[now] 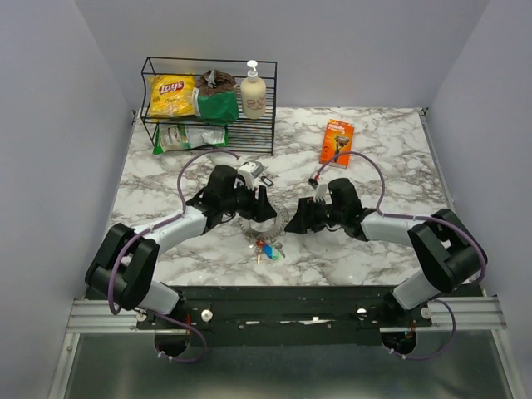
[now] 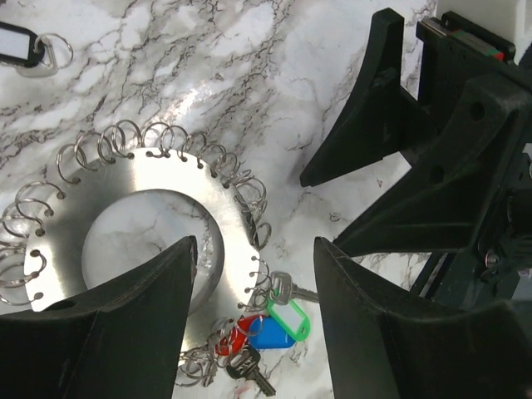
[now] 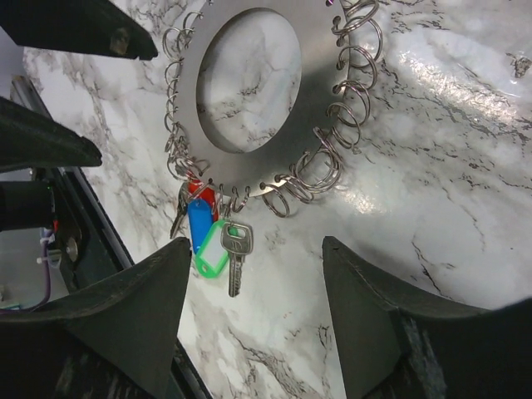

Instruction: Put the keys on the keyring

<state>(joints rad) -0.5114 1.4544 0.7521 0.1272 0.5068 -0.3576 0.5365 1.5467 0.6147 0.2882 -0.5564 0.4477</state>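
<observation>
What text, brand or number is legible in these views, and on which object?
"Lay's": yellow chip bag.
Orange box: print too small to read.
Pump bottle: label blurred.
Green bag: unreadable.
Coloured key tags: no legible writing.

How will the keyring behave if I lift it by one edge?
The keyring looks like a flat, rigid metal plate, so it should stay stiff, and its polished face may slip in a grip. The small split rings around its rim and the tagged keys hang loosely, so they will probably swing and drag.
</observation>
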